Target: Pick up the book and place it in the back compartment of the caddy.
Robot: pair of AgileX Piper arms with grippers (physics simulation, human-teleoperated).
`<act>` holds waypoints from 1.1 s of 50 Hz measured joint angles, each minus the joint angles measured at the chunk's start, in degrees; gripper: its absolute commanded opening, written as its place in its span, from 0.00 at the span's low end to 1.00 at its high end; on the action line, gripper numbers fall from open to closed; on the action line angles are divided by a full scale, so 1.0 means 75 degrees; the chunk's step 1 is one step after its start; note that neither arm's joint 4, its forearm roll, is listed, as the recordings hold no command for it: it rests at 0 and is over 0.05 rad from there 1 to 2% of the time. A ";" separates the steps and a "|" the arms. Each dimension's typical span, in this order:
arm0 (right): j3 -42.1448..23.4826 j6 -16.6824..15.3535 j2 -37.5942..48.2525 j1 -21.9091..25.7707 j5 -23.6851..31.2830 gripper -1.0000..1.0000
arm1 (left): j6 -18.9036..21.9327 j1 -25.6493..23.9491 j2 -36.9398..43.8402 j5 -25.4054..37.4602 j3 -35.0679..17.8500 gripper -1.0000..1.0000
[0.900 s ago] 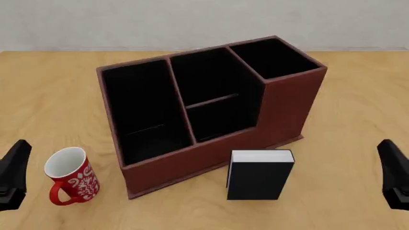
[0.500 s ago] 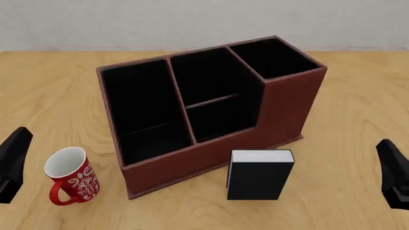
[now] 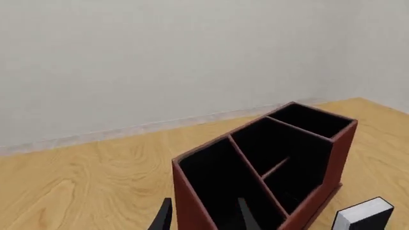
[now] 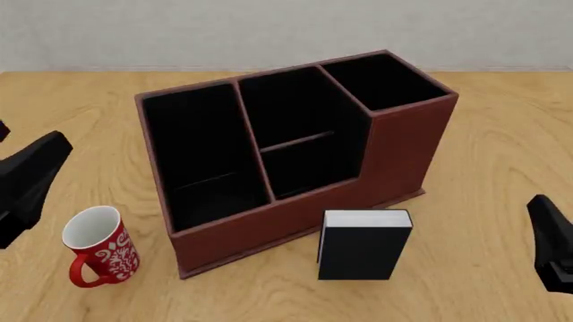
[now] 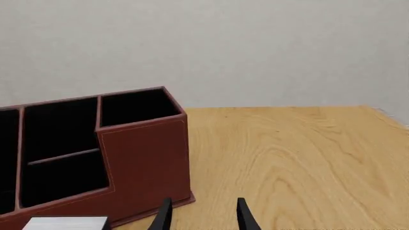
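The book (image 4: 363,245) stands upright on the table just in front of the caddy (image 4: 296,154), untouched. My left gripper (image 4: 27,184) has lifted and swung inward over the last second, fingers apart and empty; the right gripper (image 4: 555,241), also parted, hasn't moved. The approach is only beginning.

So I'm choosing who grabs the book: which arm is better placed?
Probably the right. The book stands in front of the caddy on the right gripper's side; the left gripper is farther off, beyond the mug. Both grippers are open and empty.
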 measured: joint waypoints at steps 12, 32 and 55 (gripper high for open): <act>-0.0005 -0.0011 -0.0013 0.0001 0.0011 1.00 | 0.0216 -0.1288 0.1479 -0.0401 -0.0768 1.00; 0.0002 0.0001 0.0061 0.0001 -0.0060 1.00 | 0.0357 -0.3182 0.3541 -0.0440 -0.2091 1.00; -0.0005 -0.0002 0.0042 0.0001 -0.0037 1.00 | 0.0401 -0.4336 0.5172 -0.0025 -0.3289 1.00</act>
